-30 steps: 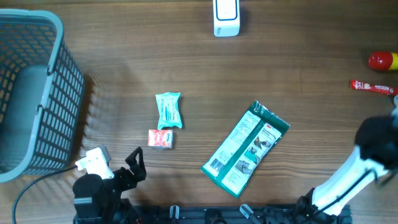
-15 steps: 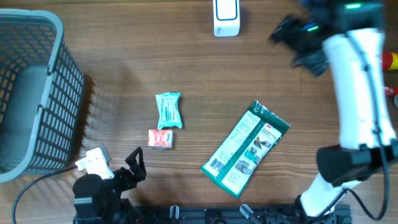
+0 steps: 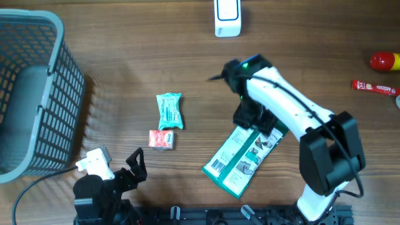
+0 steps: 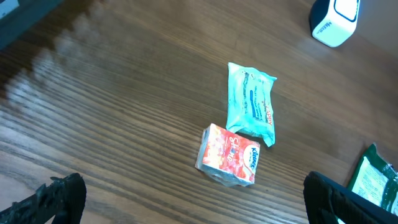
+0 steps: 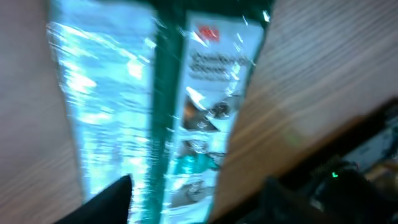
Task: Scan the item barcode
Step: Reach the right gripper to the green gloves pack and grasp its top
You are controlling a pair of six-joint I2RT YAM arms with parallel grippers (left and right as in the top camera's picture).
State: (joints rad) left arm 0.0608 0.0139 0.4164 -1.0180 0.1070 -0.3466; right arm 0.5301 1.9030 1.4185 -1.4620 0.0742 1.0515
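While the right end effector [image 3: 253, 120] hangs part-open and empty, the flat glossy green plastic packet [image 3: 237, 157] just beneath it may slip its pinch

**Wooden table [image 3: 125, 56] and its load**

A grey basket [image 3: 37, 94] stands at the left edge and a white scanner [image 3: 227, 17] at the far edge. Near the middle lie a teal packet [image 3: 169, 111], a small red box [image 3: 161, 139] just beside it, and a long green package [image 3: 234, 164]. A red bottle [image 3: 384, 60] and a red tube [image 3: 374, 87] lie at the right edge.
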